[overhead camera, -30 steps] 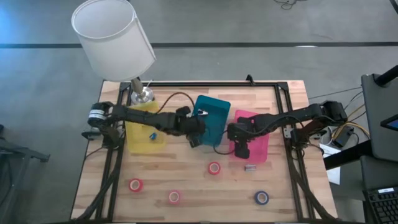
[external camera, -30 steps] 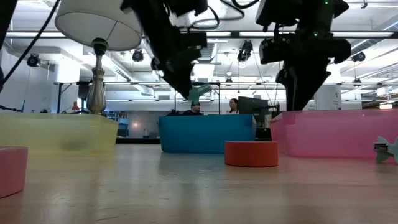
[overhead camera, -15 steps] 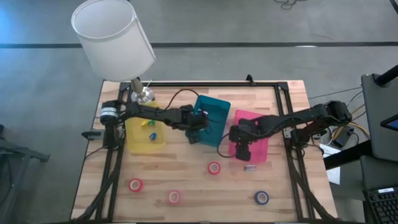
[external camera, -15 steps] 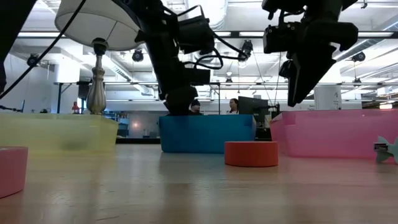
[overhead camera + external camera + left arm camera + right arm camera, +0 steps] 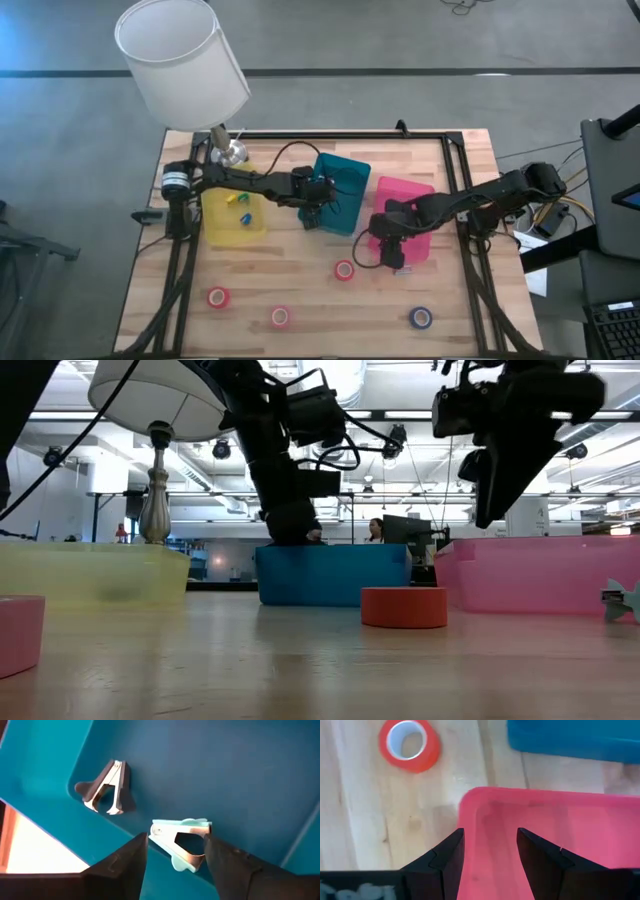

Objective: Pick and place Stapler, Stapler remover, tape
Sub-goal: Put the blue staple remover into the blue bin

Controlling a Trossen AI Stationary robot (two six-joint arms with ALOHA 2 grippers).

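Note:
A light-blue stapler remover (image 5: 181,841) lies on the floor of the teal bin (image 5: 345,180), beside a dark grey stapler remover (image 5: 106,790). My left gripper (image 5: 176,838) reaches down into that bin and is open, one finger on either side of the light-blue remover. My right gripper (image 5: 490,832) hangs open above the near left corner of the pink bin (image 5: 415,215). A red tape roll (image 5: 345,269) lies flat on the table just beyond that corner. Two more red rolls (image 5: 218,297) (image 5: 281,317) and a blue roll (image 5: 420,318) lie toward the near edge.
The yellow bin (image 5: 222,222) at the left holds a few small coloured items. A white lamp (image 5: 180,60) stands at the far left corner. Another pale remover (image 5: 625,600) lies on the table by the pink bin. Bare wood lies between the bins and the tape rolls.
My left gripper has gone down into the teal bin and let go of the light-blue stapler remover, which hung from its fingers before and now lies on the bin floor. My right gripper has moved toward the table's near edge, to the pink bin's near left corner.

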